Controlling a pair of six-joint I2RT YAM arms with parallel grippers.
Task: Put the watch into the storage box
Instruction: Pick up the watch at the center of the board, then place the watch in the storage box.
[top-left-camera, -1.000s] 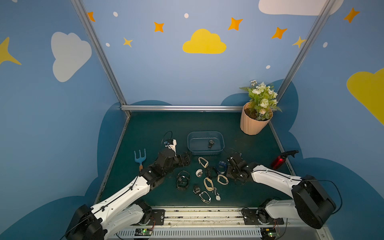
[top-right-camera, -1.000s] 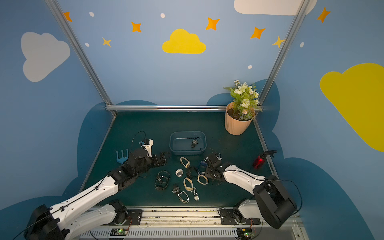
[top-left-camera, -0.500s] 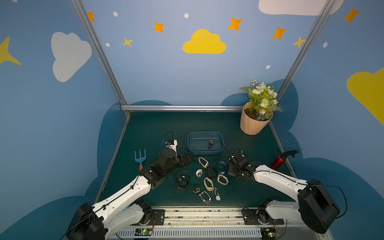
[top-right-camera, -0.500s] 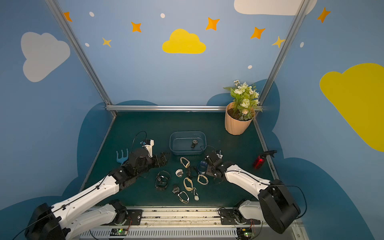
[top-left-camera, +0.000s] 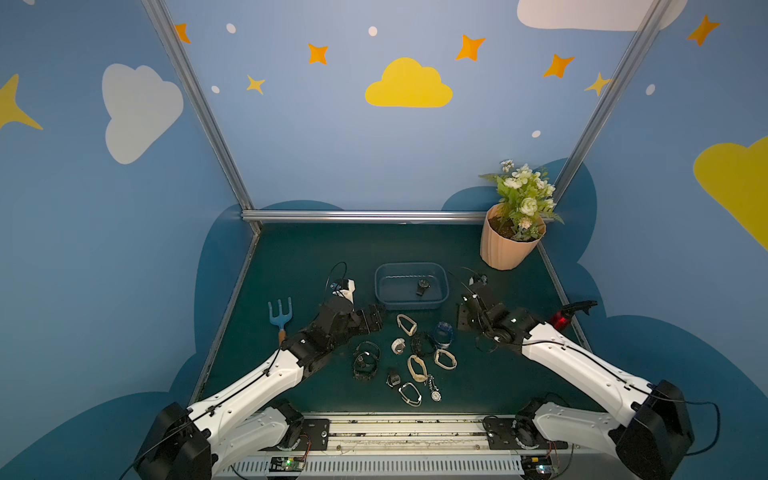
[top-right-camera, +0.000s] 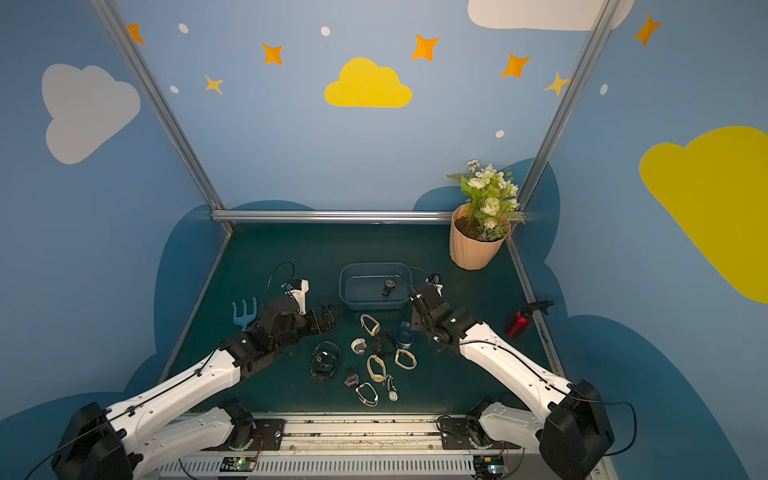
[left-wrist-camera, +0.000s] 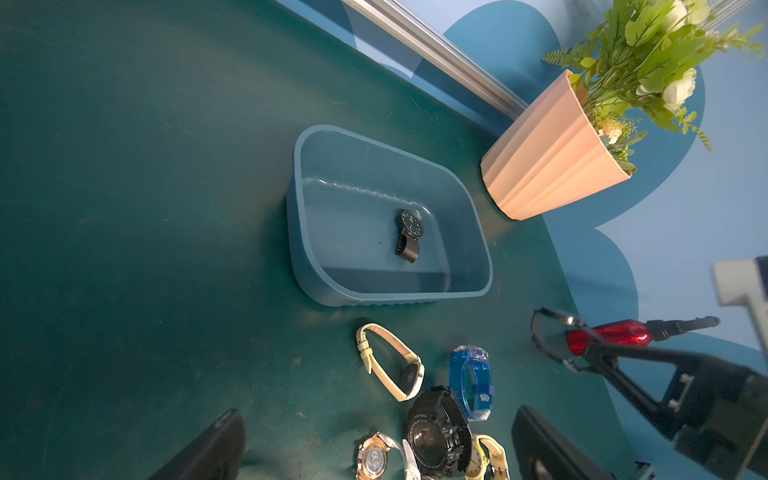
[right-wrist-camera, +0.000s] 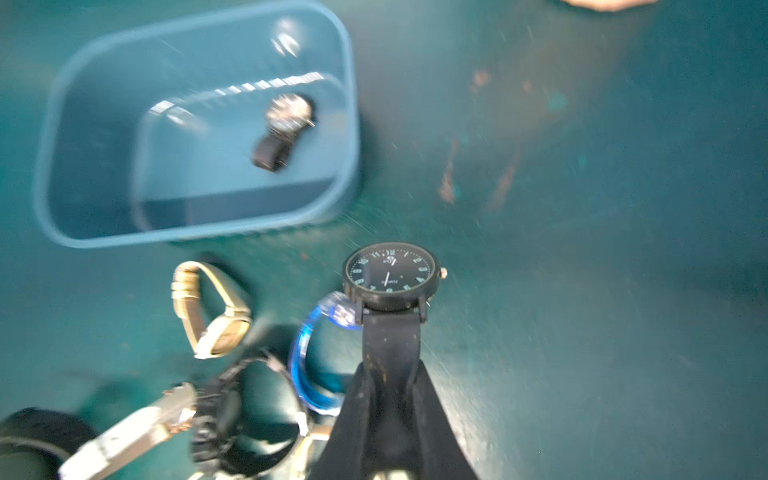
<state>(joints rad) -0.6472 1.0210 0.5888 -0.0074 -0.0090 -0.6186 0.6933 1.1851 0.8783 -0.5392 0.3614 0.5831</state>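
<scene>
Since a scatter of loose wristwatches (top-left-camera: 417, 368) lies on the dark green worktop (top-left-camera: 291, 266) nearest the base rail, the carry should run high enough that nothing hanging from the grip snags them. Right tool (right-wrist-camera: 390, 370): jaws drawn narrow onto the strap of a black round-dial watch on a black rubber strap (right-wrist-camera: 390, 272), dial standing out beyond the fingertips, apparently lifted off the worktop near a clear blue plastic watch (right-wrist-camera: 307, 365). Judgement: step in hand is the carry to the shallow blue-grey plastic storage box (top-left-camera: 409, 306), just beyond this tool and toward the centre. To do it well: swing inward until the dial is past the near rim and over the box floor, lower a little, only then part the jaws. The hold is on strap alone, so the head may swing: move smoothly. A second black watch (top-left-camera: 422, 286) already lies inside, slightly right of centre; aim for the barer left part. Pose: right arm stretched forward and low, wrist pitched down, tool tip beside the box's near right corner. Left tool (top-left-camera: 373, 319): jaws spread wide, empty, low near the box's near left corner, arm likewise extended. Farthest, a peach ribbed flower pot (top-left-camera: 505, 249) stands in the back right corner, clear of the path.
</scene>
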